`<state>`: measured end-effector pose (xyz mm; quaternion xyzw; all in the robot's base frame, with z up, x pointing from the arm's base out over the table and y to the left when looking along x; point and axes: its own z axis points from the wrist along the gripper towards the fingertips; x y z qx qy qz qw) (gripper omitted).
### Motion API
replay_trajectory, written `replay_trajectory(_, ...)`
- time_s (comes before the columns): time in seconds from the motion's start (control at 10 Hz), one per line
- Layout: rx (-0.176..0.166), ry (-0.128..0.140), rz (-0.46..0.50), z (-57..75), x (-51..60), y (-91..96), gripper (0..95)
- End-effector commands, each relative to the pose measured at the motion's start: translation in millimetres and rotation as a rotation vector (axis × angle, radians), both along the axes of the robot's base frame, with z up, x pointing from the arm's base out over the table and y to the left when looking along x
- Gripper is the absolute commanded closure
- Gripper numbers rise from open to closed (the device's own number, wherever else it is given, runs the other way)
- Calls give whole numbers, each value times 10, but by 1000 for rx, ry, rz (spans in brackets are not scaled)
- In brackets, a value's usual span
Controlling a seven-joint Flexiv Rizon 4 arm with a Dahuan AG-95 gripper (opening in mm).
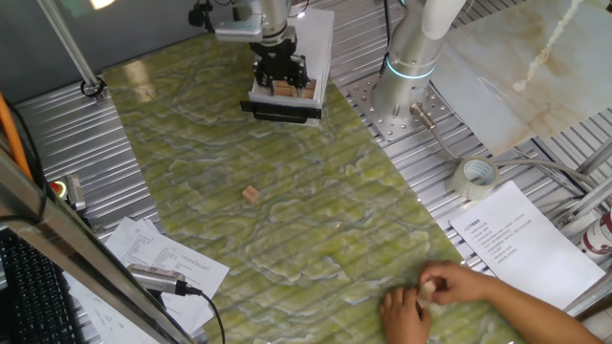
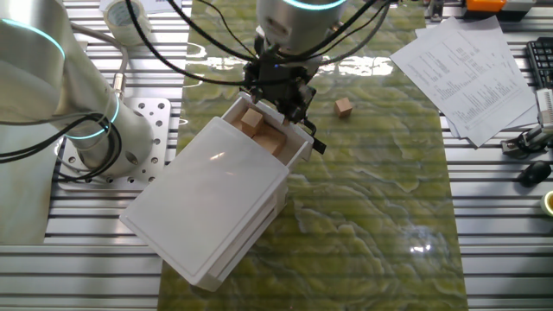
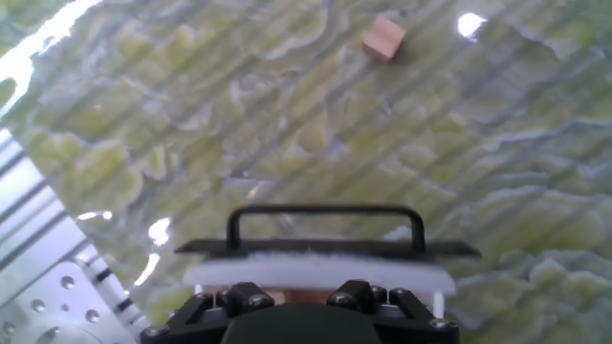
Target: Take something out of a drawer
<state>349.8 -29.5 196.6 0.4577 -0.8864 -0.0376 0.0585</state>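
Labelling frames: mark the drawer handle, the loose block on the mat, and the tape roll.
drawer handle [image 3: 325,211]: hand view, top bar.
loose block [image 1: 251,194]: both fixed views, top face.
tape roll [image 1: 475,179]: both fixed views, outer rim.

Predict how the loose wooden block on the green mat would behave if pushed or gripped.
The wooden block has flat faces, so it would likely slide, not roll. It looks solid, probably rigid and light. The gripper should clamp it easily.

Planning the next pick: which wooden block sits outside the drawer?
The lone block lying on the green mat, well out in front of the drawer. The other blocks sit inside the open drawer, under the gripper.
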Motion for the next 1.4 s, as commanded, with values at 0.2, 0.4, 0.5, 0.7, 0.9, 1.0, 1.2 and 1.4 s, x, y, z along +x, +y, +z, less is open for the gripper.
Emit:
replay_trajectory(0.2,12,-9,11,-70,-26,-146,380)
replay_trajectory(0.4,17,-11,12,-104,-35,-218,380)
replay_trajectory(0.5,26,-8,-22,-104,-35,-218,380)
replay_trajectory(0.7,12,12,-79,-104,-35,-218,380)
replay_trajectory(0.9,14,9,-83,-104,-35,-218,380)
replay_trajectory(1.0,15,-2,-71,-104,-35,-218,380)
replay_trajectory(1.2,12,-1,-96,-104,-35,-218,380)
replay_trajectory(1.4,27,7,-61,-52,-20,-98,380)
